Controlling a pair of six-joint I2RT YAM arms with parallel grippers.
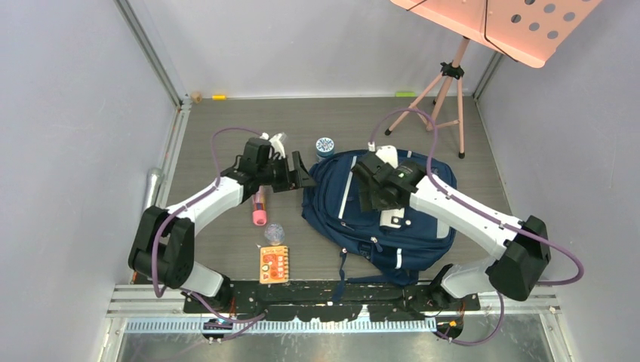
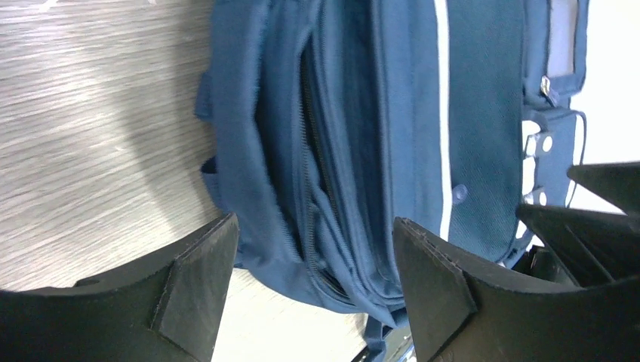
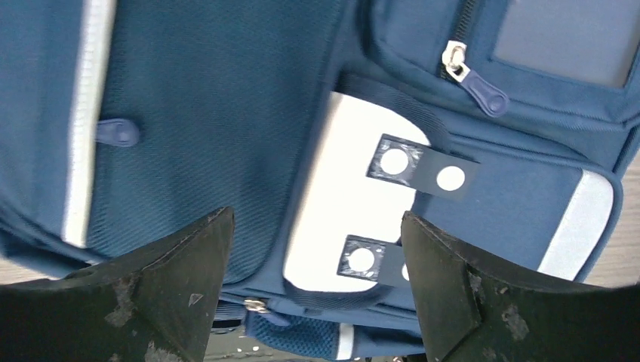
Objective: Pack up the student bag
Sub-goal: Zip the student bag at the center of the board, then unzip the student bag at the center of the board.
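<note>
on the table, right of centre: student bag point(image 1: 332, 204), navy with pale stripes, is laid flat with its front pockets upward; part of it is covered by the right arm.
left gripper point(image 1: 300, 178): held just beside the bag's left edge, jaws spread wide, nothing gripped; in the wrist view the bag's side is framed between the fingers.
right gripper point(image 1: 375, 197): held low over the bag's front, jaws spread wide, nothing gripped; the white patch point(image 3: 324, 196) and its round studs are seen between the fingers.
side zip point(image 2: 306, 151): a dark slit is seen along it, so it is judged partly opened; how far cannot be told.
loose items left of the bag: pink tube point(image 1: 259, 209), clear round piece point(image 1: 274, 232) and orange card point(image 1: 274, 265) are lying on the table, apart from the bag.
beyond the bag: round blue tin point(image 1: 324, 146), just beside the top edge.
back right corner: pink music stand point(image 1: 453, 72), judged to be no part of the packing.
done: nothing can be confirmed as packed; the bag's inside is hidden.
left: the loose items are judged to be waiting; the opening is to be widened, the items put in, the zip closed.
</note>
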